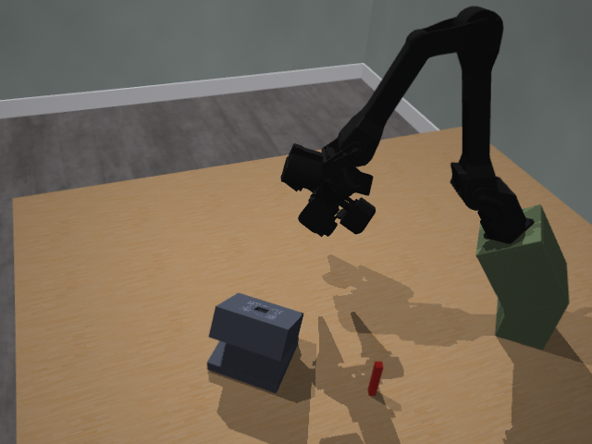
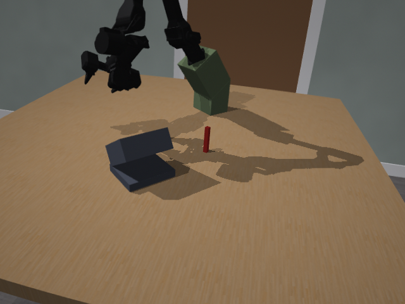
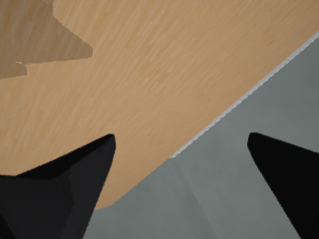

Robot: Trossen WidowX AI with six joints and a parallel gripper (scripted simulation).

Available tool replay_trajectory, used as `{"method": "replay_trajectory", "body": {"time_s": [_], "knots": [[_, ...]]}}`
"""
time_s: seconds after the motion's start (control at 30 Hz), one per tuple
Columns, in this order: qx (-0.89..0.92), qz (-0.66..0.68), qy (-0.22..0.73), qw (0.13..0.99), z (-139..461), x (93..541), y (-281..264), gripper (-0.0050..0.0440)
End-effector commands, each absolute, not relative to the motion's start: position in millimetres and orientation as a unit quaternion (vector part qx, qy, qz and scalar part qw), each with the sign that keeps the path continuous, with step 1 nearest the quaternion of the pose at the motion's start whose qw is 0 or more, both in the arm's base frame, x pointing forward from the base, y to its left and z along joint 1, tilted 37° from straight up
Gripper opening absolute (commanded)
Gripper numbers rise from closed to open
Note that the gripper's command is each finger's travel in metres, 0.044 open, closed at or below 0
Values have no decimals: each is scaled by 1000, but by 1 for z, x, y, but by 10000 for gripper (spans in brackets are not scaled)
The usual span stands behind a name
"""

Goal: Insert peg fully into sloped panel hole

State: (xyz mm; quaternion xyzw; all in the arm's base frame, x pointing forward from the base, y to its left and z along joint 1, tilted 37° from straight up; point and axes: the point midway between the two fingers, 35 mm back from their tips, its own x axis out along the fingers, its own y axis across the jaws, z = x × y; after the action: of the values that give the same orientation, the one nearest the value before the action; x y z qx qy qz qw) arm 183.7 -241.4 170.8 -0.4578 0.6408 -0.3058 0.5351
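A small red peg (image 1: 375,377) stands upright on the wooden table, also in the exterior view (image 2: 206,139). To its left sits a dark blue block with a sloped panel (image 1: 255,325) that has a small dark hole (image 1: 261,310) in its top face; the exterior view shows its back (image 2: 140,157), hole hidden. My gripper (image 1: 336,220) hangs open and empty high above the table, well behind both objects, also in the exterior view (image 2: 104,78). In the wrist view the two black fingertips frame bare table and its edge; neither peg nor panel shows there.
The arm's base stands on a green block (image 1: 525,281) at the table's right side, but at the back near the middle in the exterior view (image 2: 207,82). The table's far edge lies just beyond the gripper. A brown door (image 2: 252,42) stands behind the table.
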Motion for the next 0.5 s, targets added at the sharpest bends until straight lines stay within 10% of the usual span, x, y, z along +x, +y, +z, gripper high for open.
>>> {"method": "replay_trajectory", "body": {"time_s": [0.0, 0.47], "knots": [[-483, -270, 639, 534, 170, 199, -235, 440], [-570, -127, 637, 503, 151, 239, -204, 440]]}}
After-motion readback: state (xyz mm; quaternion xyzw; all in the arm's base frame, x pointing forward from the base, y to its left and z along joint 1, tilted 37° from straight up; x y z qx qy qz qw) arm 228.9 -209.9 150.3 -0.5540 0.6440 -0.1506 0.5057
